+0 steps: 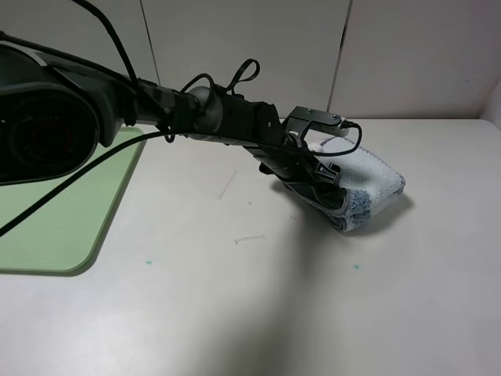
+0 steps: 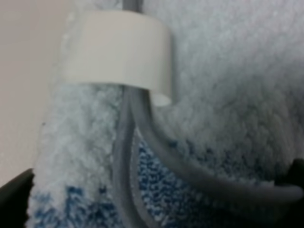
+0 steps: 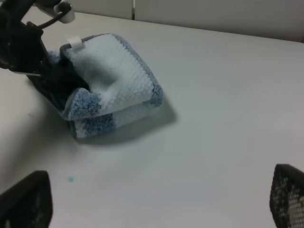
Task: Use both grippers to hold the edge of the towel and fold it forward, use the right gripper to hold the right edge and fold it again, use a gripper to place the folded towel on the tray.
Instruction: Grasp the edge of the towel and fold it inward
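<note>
Terry cloth in blue-grey and white stripes, the towel (image 1: 368, 192) lay folded on the table (image 1: 235, 313), right of middle and well apart from the pale-green tray (image 1: 70, 211). Its tray-side end sat between the wide-spread fingers of the left hand (image 1: 325, 182); whether they gripped it could not be told. Nearby, the right hand (image 3: 156, 202) hung wide open, holding nothing.
</note>
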